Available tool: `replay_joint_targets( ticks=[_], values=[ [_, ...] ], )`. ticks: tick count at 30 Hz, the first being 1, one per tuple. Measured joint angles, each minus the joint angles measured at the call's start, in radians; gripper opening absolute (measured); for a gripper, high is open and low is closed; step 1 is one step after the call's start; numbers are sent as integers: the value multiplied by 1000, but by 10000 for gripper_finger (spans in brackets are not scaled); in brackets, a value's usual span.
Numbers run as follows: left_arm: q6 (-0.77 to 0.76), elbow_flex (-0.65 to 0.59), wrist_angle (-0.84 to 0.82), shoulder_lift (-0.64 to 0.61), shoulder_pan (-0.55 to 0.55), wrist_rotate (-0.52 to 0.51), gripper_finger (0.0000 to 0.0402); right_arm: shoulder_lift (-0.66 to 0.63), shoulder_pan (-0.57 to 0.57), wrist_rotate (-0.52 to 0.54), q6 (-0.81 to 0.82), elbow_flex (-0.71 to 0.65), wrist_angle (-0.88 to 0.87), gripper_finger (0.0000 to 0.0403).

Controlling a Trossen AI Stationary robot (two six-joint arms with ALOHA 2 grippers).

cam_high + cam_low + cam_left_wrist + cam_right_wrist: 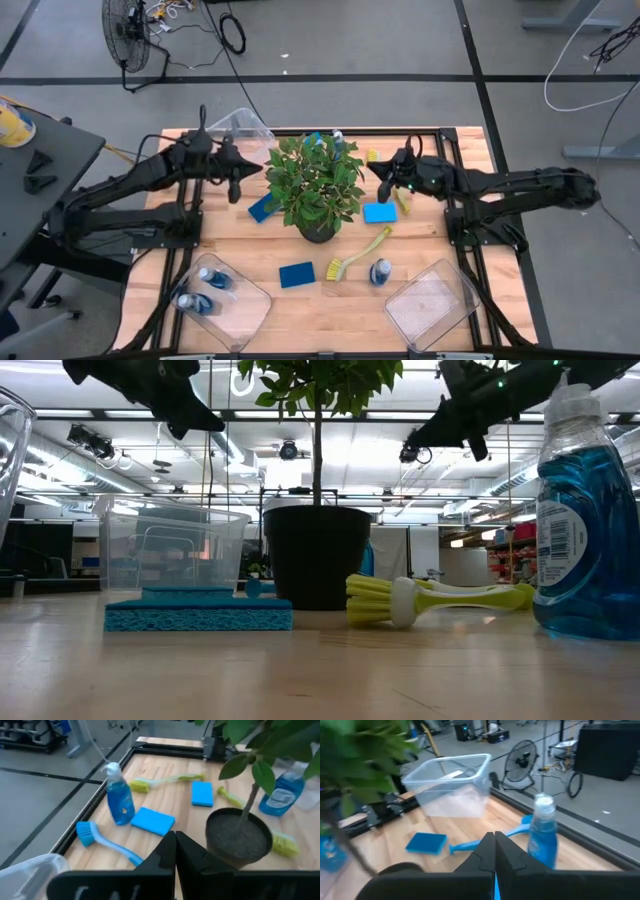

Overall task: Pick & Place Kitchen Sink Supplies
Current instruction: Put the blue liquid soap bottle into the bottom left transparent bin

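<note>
The potted plant (318, 185) stands mid-table. Around it on the wood lie flat blue sponges (296, 274) (379, 212) (263, 207), a yellow-green brush (360, 252) and an upright blue bottle (380, 271). By the far edge stand another bottle (120, 795), a sponge (152, 820) and a blue brush (107, 842). My left gripper (235, 195) hangs shut in the air left of the plant. My right gripper (383, 192) hangs shut to its right, above the sponge there. Neither holds anything.
A clear bin (243, 125) stands at the far left corner. A bin at the near left (215, 295) holds blue bottles, and another bin (432, 303) sits near right. The plant's leaves spread between the two grippers. Bare wood shows along the near middle.
</note>
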Motion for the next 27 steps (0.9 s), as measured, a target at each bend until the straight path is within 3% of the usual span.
replay_joint_targets(
  ticks=[6,16,22,27],
  values=[
    [-65,0,59,74,56,73,9,0,-70,-46,-23,0,-9,0],
    [-105,0,229,188,92,-3,18,15,-152,-94,-133,0,-52,0],
    [-144,0,236,192,107,-50,27,61,-210,-217,-147,1,-41,4],
    [-158,0,236,192,117,-96,28,121,-246,-234,-211,1,-17,19]
  ],
)
